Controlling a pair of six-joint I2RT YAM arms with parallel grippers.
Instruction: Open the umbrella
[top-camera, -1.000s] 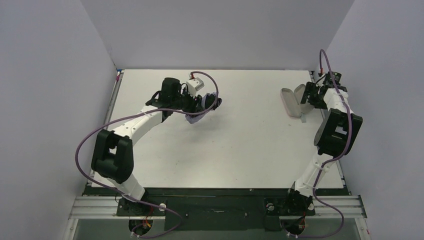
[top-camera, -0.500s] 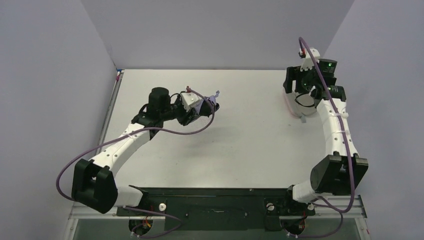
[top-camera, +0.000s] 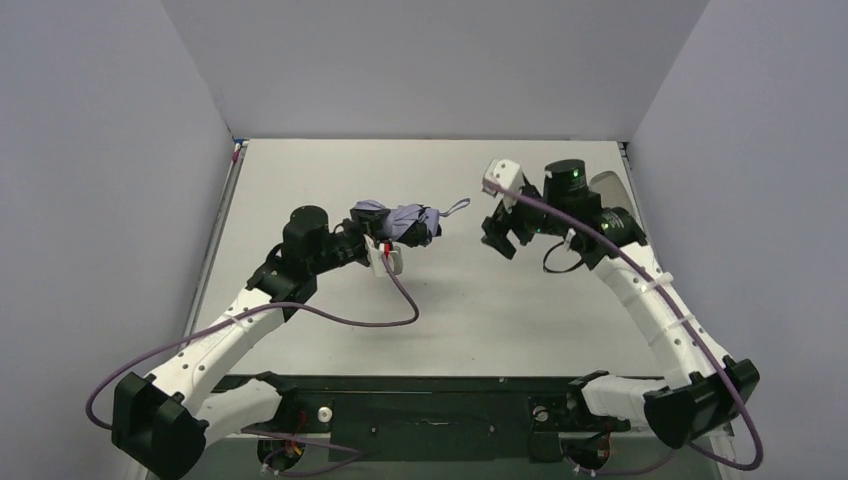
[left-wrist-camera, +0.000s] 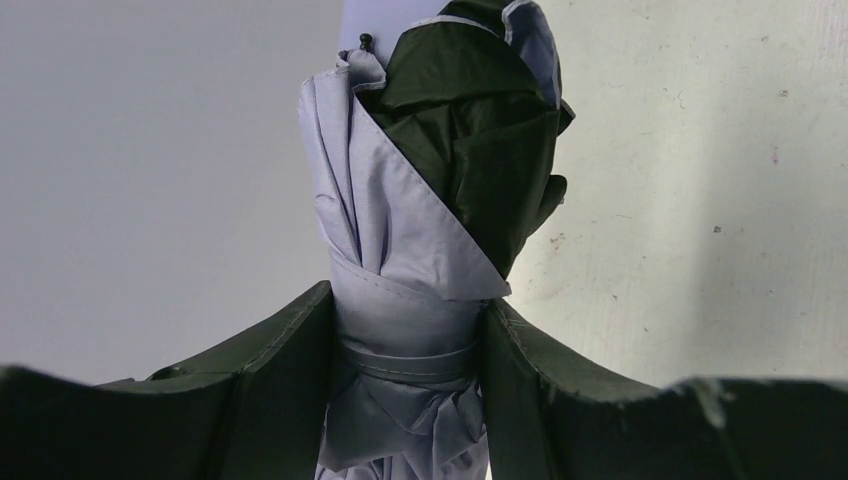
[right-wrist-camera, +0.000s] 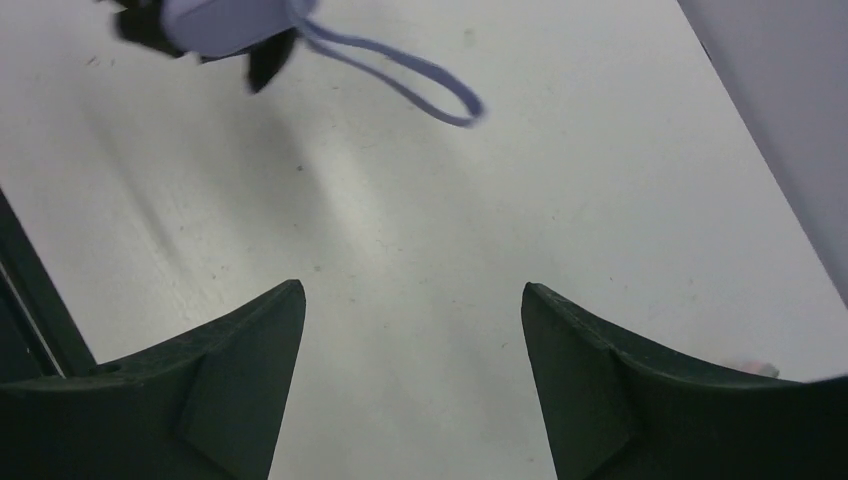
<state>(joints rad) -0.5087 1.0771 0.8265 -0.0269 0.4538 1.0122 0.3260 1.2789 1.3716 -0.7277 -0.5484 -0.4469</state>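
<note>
**With the umbrella clamped in the left gripper, the right gripper faces it with nothing held**

While the left gripper (left-wrist-camera: 410, 370) holds the folded umbrella (top-camera: 398, 222) above the table (top-camera: 460, 300), its two fingers (left-wrist-camera: 285, 350) pinch the bunched lavender canopy on either side. Beyond the grip, black underside shows among the lavender folds. Umbrella lies roughly level, its far end pointing toward the right gripper (top-camera: 500, 235). Lavender strap (top-camera: 455, 208) loops out from that end, hanging free. Right gripper sits near the strap end, not touching it; jaws spread wide, bare table between them. Umbrella not opened.
</note>
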